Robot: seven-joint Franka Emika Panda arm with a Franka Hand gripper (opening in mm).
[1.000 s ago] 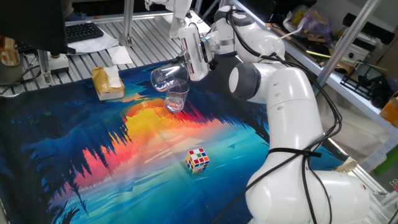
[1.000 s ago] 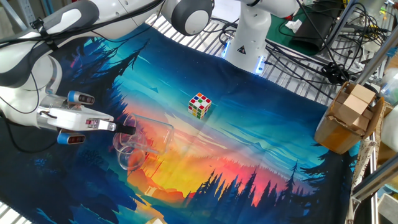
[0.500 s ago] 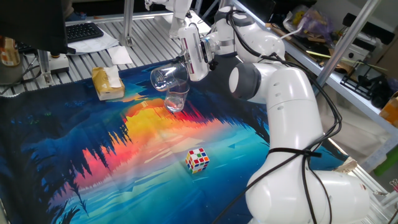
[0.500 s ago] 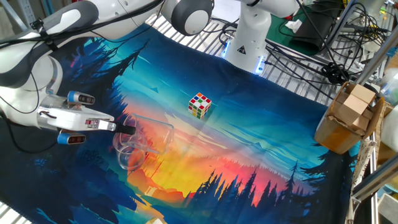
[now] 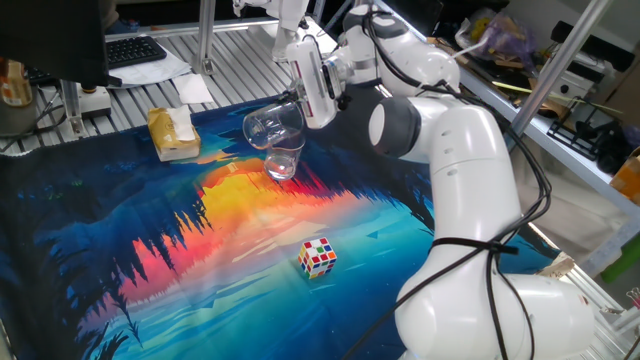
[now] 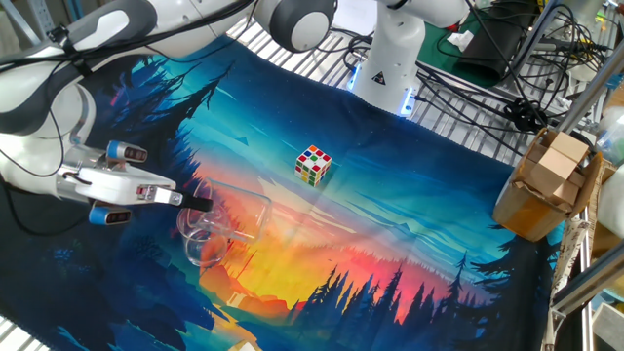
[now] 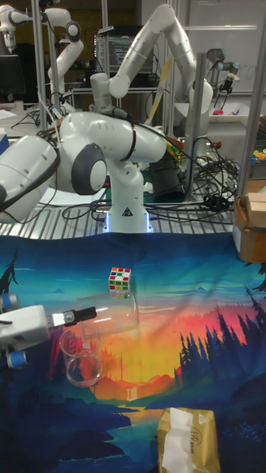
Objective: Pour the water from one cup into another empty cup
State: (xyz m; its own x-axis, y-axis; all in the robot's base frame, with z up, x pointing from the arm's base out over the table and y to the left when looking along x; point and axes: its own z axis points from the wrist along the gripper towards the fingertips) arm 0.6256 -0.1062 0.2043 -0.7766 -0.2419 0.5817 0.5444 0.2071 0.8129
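Observation:
A clear glass cup (image 5: 271,123) lies tipped on its side in the air, its mouth pointing right. My gripper (image 5: 308,98) is shut on its rim end. Right below it a second clear cup (image 5: 285,160) stands upright on the printed cloth, close under the tipped one. In the other fixed view the held cup (image 6: 241,215) lies level above the standing cup (image 6: 204,242), with my gripper (image 6: 198,203) at its left. In the tall view the held cup (image 7: 111,314) lies over the lower cup (image 7: 81,363), beside my gripper (image 7: 80,315). I cannot make out the water in either cup.
A Rubik's cube (image 5: 318,256) sits on the cloth nearer the robot's base (image 6: 390,68). A tan tissue box (image 5: 172,133) lies left of the cups. A cardboard box (image 6: 546,185) stands off the cloth's edge. A keyboard (image 5: 135,48) lies on the slatted table behind.

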